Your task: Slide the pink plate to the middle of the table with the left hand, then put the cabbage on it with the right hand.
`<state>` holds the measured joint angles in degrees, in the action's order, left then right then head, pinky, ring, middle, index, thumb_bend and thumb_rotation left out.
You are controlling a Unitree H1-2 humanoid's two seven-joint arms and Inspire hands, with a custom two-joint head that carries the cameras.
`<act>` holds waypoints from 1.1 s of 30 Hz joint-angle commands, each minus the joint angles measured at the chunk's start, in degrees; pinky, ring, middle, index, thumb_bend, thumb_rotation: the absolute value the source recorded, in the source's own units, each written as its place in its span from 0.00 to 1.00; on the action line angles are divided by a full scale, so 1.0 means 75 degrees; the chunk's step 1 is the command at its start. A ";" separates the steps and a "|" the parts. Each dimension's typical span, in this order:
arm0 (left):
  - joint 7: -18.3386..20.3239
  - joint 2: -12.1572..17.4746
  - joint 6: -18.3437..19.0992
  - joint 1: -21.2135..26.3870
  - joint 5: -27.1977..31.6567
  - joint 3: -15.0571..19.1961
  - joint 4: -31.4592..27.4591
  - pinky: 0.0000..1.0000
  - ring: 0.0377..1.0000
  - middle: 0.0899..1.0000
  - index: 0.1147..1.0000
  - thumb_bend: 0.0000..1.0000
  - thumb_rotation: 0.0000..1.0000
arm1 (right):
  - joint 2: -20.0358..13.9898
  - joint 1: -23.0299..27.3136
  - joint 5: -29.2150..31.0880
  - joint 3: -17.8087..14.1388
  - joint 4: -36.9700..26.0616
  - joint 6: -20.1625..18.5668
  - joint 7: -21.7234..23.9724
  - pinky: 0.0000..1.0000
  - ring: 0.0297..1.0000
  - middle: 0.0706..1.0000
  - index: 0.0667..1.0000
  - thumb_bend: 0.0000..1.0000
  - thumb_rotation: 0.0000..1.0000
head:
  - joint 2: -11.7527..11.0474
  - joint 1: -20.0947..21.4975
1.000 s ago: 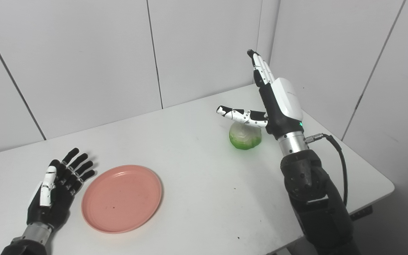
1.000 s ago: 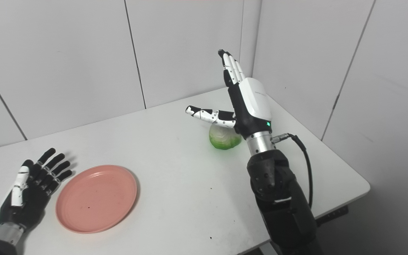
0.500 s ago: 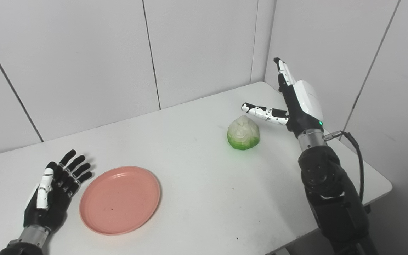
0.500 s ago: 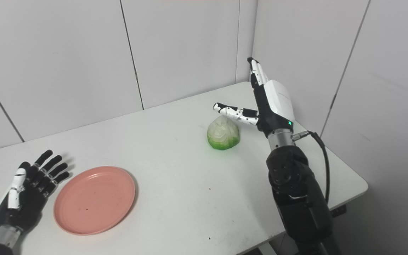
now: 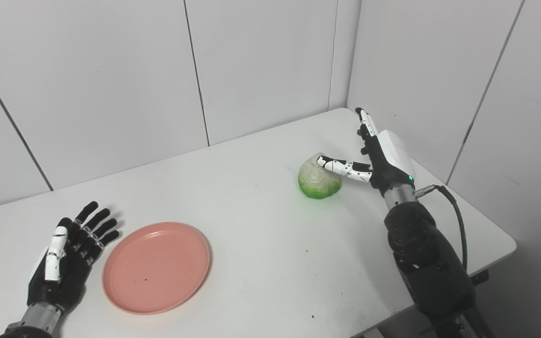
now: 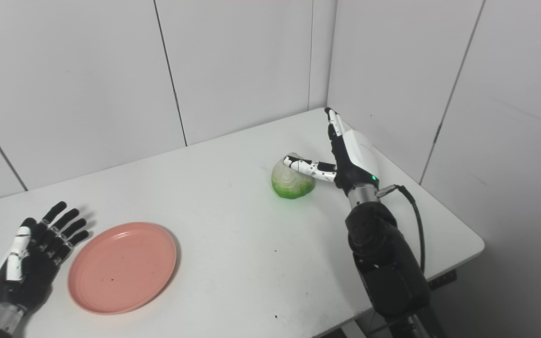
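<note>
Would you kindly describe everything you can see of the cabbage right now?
The cabbage is a small rounded head, pale whitish on top and bright green at its base, with a faceted, plastic-looking surface. It sits upright on the white table, toward the far right side. The open right hand is beside it, its thumb held above and in front of it, not touching.

The cabbage (image 6: 292, 180) is sitting on the white table (image 6: 233, 263). Just right of the cabbage, the right hand (image 6: 345, 157) is standing edge-on with fingers straight and together, its thumb held above and in front of the cabbage. Well left of the cabbage, the pink plate (image 6: 122, 268) is lying flat, and the left hand (image 6: 33, 260) is resting palm-up, fingers apart, beside it.
</note>
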<state>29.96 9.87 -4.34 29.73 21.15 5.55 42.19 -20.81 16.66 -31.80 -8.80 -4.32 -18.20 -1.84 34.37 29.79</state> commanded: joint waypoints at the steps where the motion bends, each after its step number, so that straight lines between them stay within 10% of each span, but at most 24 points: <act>1: -0.0066 0.0169 0.0446 -0.0648 -0.0097 0.0031 0.0315 0.82 0.84 0.86 0.85 0.47 0.95 | -0.0278 0.0413 -0.0144 0.0112 -0.0033 0.0121 -0.0131 0.79 0.97 1.00 1.00 1.00 0.69 | 0.0002 -0.0018; 33: -0.0179 0.0226 0.0767 -0.0840 -0.0135 -0.0028 -0.0255 0.83 0.85 0.87 0.86 0.47 0.96 | -0.0429 0.0851 -0.0029 0.0684 0.1344 -0.0183 -0.0158 0.90 1.00 1.00 1.00 1.00 0.69 | 0.0229 -0.0143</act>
<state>29.88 11.22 -2.90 27.14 21.16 5.66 37.92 -22.35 20.25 -31.74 -3.44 6.64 -19.62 -1.69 36.12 28.74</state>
